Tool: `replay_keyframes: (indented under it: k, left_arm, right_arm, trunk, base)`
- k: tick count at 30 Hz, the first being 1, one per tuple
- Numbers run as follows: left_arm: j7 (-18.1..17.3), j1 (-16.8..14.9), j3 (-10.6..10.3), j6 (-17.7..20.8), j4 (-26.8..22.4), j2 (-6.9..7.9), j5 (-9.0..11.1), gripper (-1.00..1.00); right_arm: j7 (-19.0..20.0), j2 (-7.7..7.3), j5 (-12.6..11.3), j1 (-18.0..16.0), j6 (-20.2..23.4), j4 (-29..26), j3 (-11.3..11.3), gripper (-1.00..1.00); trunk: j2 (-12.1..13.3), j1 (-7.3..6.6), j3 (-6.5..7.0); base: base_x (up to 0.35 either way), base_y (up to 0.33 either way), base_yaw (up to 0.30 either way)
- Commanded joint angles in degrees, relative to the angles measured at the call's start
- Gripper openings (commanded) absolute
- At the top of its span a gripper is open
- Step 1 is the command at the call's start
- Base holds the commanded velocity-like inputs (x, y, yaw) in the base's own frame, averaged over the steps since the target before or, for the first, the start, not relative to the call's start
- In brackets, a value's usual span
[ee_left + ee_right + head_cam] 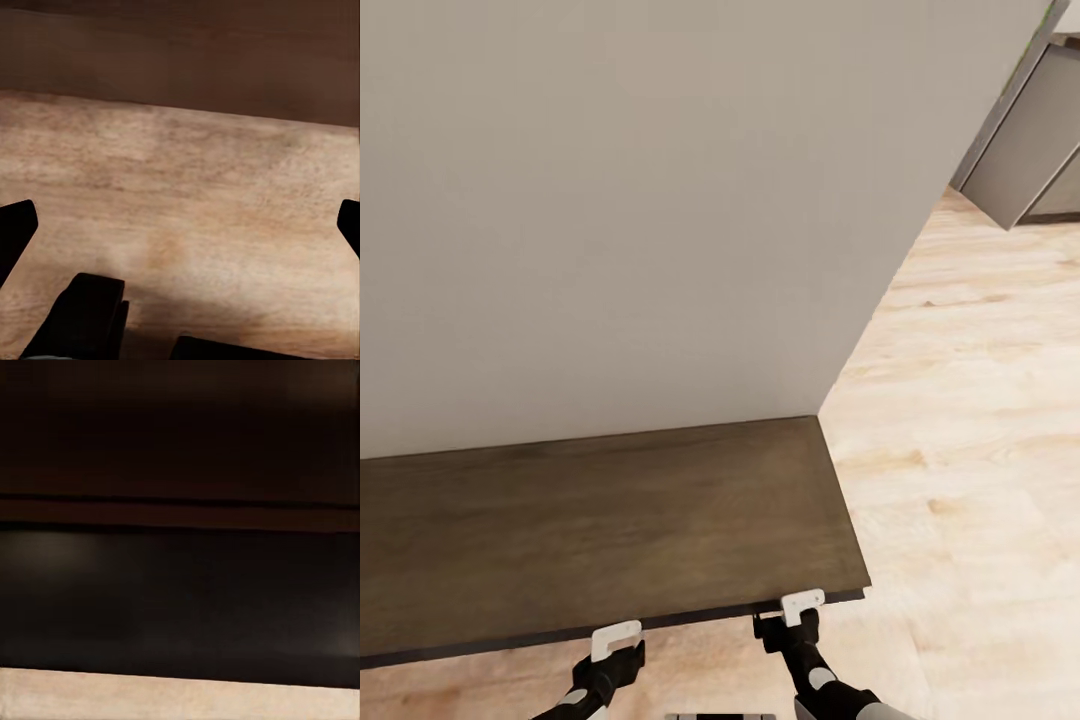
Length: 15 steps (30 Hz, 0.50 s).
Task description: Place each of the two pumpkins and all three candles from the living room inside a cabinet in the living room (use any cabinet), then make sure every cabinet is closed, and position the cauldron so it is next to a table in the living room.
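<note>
We face a plain pale grey wall [630, 200] that takes up most of the head view, with light wood-plank floor [960, 400] running along its right side toward grey kitchen units [1030, 140] at the far right. Against the wall's foot stands the long, low, dark brown wood-grain cabinet [600, 520], its bare flat top just ahead of us and its right end near the wall's corner. Our left gripper [180, 225] hangs over the floor just before the cabinet's front, its dark fingertips [15, 232] spread wide apart with nothing between them. Our right gripper [790, 625] sits at the cabinet's near edge, close to its dark front [180, 585]; we cannot tell how far it is open.
</note>
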Motion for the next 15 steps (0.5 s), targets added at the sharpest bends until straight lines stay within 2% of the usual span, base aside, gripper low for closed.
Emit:
replay_keyframes:
  k: [1,3,5,15]
  left_arm:
    - [0.0,-4.3,0.8,-0.1,0.0,-0.02,0.0,1.00]
    - [0.0,-4.3,0.8,-0.4,0.0,-0.02,0.1,1.00]
    - [0.0,-4.3,0.8,-0.5,0.0,-0.02,0.1,1.00]
    - [0.0,-4.3,0.8,-0.5,0.0,-0.02,0.1,1.00]
  right_arm:
    - [0.1,0.00,0.6,-4.2,4.9,0.2,0.2,1.00]
    - [0.1,0.00,0.6,-4.2,4.5,0.2,0.2,1.00]
    - [0.1,0.00,0.6,-4.2,4.2,0.2,0.2,1.00]
    - [0.1,0.00,0.6,-4.2,4.0,0.2,0.2,1.00]
  trunk:
    - [0.0,0.02,0.01]
    - [0.0,0.02,0.01]
    - [0.0,0.02,0.01]
    - [0.0,0.02,0.01]
  base:
    - [0.274,0.000,0.000]
    - [0.091,0.000,0.000]
    - [-0.158,0.000,0.000]
    - [-0.322,0.000,0.000]
